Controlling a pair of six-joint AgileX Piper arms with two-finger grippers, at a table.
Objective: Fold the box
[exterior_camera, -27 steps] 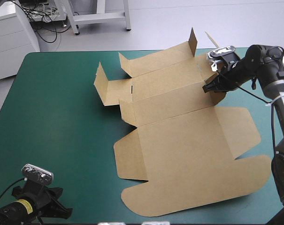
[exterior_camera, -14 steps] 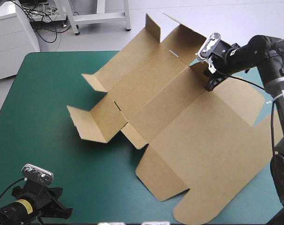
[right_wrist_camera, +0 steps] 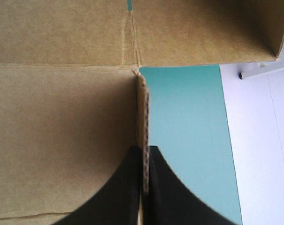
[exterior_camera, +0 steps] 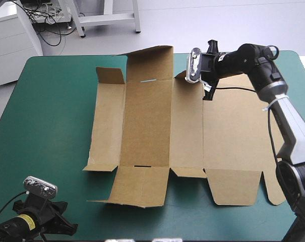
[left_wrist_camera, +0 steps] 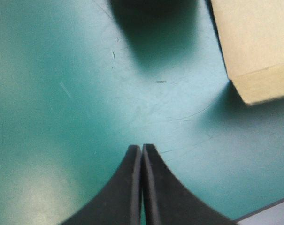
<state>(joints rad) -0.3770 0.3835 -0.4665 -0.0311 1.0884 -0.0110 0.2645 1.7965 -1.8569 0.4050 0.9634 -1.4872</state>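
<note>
The right claw (exterior_camera: 206, 94) is clamped on the box (exterior_camera: 157, 126), pinching a raised edge of board near the sheet's far side. The brown sheet lies opened out across the middle and right of the teal-green worktop (exterior_camera: 46, 126), its far flaps tilted up. The right arm reaches in from the right along the far edge, wrist slanted down over the board. The right wrist view alone shows the corrugated edge standing thin between the black fingers (right_wrist_camera: 127, 187). The left claw (exterior_camera: 59, 226) sits low at the near left corner, fingers pressed together on nothing; its own view shows them meeting over bare cover, a box corner ahead and to one side.
</note>
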